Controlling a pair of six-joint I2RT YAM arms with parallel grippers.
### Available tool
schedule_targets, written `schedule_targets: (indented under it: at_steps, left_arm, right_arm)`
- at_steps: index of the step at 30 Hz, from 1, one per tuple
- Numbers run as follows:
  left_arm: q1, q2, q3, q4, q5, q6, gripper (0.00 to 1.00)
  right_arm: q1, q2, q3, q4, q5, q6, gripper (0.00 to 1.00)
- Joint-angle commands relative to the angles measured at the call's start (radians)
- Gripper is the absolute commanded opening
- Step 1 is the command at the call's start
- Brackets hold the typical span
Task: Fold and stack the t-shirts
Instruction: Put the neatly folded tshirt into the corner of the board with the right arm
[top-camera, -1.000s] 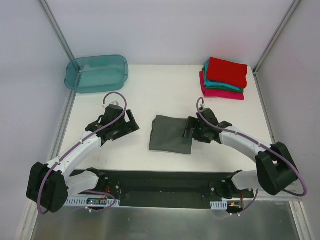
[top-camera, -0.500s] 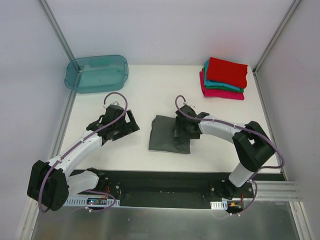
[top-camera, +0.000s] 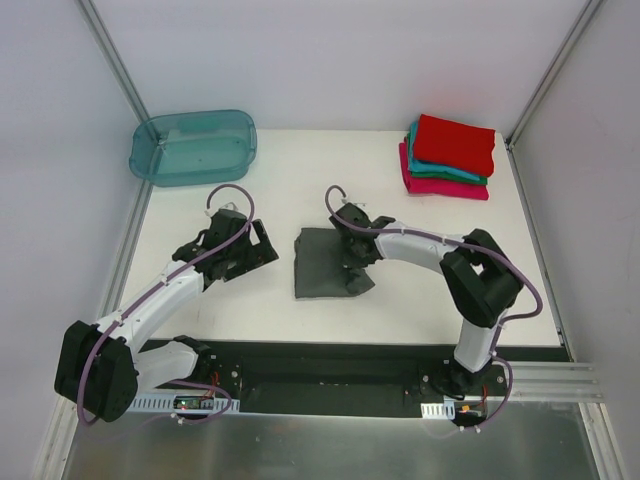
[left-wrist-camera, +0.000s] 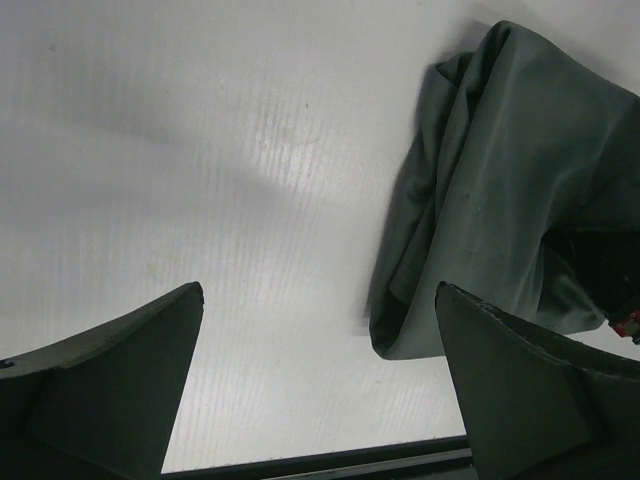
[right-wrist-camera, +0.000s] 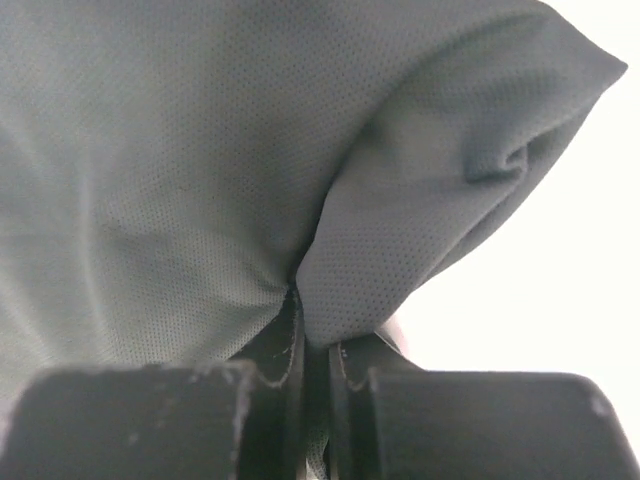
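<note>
A dark grey t-shirt (top-camera: 322, 265) lies partly folded at the table's middle, its right side bunched. My right gripper (top-camera: 352, 252) is shut on that bunched edge, and in the right wrist view grey cloth (right-wrist-camera: 200, 150) is pinched between the closed fingers (right-wrist-camera: 285, 345). A stack of folded t-shirts sits at the back right: red (top-camera: 455, 143) on top, teal (top-camera: 445, 172) under it, magenta-pink (top-camera: 445, 186) at the bottom. My left gripper (top-camera: 262, 250) stands open just left of the grey shirt, touching nothing. The left wrist view shows the shirt's folded corner (left-wrist-camera: 500, 220) beyond the wide fingers (left-wrist-camera: 520, 400).
A translucent teal plastic tub (top-camera: 193, 146) stands at the back left. White walls with metal corner posts close the table on three sides. A black base rail (top-camera: 330, 370) runs along the near edge.
My right gripper has moved left over the grey shirt's right side and shut on the cloth, bunching that edge. The left arm has not moved.
</note>
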Motion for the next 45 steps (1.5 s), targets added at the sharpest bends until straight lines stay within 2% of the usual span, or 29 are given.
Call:
schedule_targets:
  at_steps: [1,8,13,16,19,27,34,40,45]
  left_arm:
    - [0.017,-0.030,-0.009,-0.013,-0.050,0.005,0.99]
    - [0.034,-0.067,-0.015,-0.037,-0.122,0.009,0.99]
    - [0.040,-0.092,-0.016,-0.054,-0.183,0.005,0.99]
    - [0.043,-0.095,-0.016,-0.059,-0.220,0.009,0.99]
    - [0.050,-0.092,-0.016,-0.066,-0.231,0.008,0.99]
    - [0.058,-0.090,-0.016,-0.073,-0.235,0.010,0.99]
    - [0.064,-0.086,-0.015,-0.079,-0.257,0.013,0.99]
    - [0.074,-0.092,-0.015,-0.088,-0.283,0.004,0.99]
    - [0.081,-0.102,-0.019,-0.096,-0.295,0.001,0.99]
  right_arm:
    - [-0.005,0.072,0.104,-0.108,0.135,-0.222,0.00]
    - [-0.017,0.129,0.336,-0.272,0.428,-0.575,0.00]
    - [-0.068,0.181,0.458,-0.275,0.496,-0.695,0.00]
    - [-0.082,0.205,0.466,-0.178,0.682,-0.730,0.01]
    - [-0.085,0.202,0.381,0.077,0.845,-0.885,0.01]
    - [-0.149,0.273,0.486,0.251,0.883,-1.141,0.01]
    - [-0.189,0.267,0.517,0.452,0.860,-1.368,0.01]
    - [-0.206,0.308,0.643,0.478,0.890,-1.468,0.01]
    - [-0.226,0.389,0.796,0.487,0.973,-1.535,0.01]
